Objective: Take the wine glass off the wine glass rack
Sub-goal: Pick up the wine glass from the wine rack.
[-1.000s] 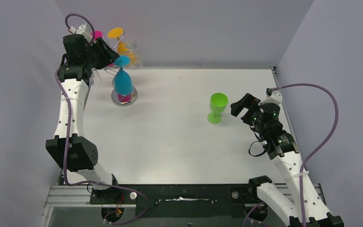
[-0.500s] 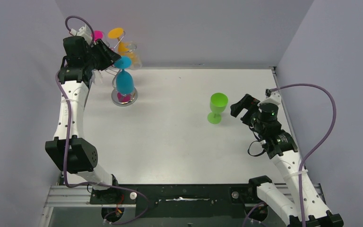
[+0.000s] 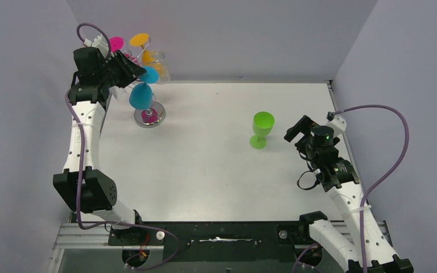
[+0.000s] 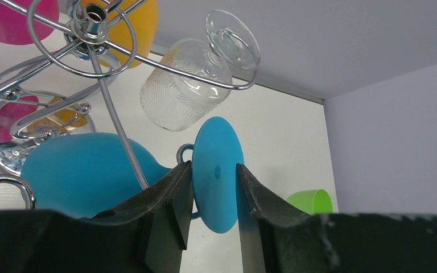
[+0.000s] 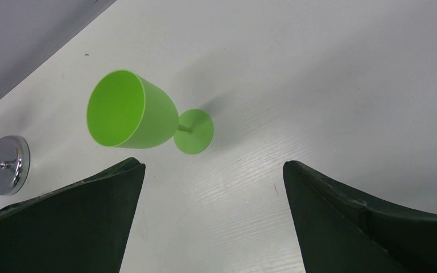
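The wine glass rack (image 3: 149, 116) is a silver wire stand at the table's far left; its hub and scroll arms (image 4: 94, 14) fill the left wrist view. A blue wine glass (image 3: 140, 95) hangs upside down on it, its bowl tilted toward the left. My left gripper (image 3: 138, 73) is closing on the blue glass's round foot (image 4: 219, 170), one finger at each face of the disc, and the left gripper (image 4: 213, 168) sits at the rack's arm end. My right gripper (image 3: 294, 129) is open and empty, just right of a green glass.
A green wine glass (image 3: 261, 129) stands upright right of the table's centre; in the right wrist view (image 5: 131, 114) it is ahead of the open gripper (image 5: 210, 168). A clear glass (image 4: 185, 94), an orange glass (image 4: 142, 23) and a pink glass (image 4: 23, 20) hang on the rack. Walls close behind and left.
The blue glass's bowl has swung left and tilted as my left gripper closes on its foot. My right gripper has drawn back a little from the green glass.
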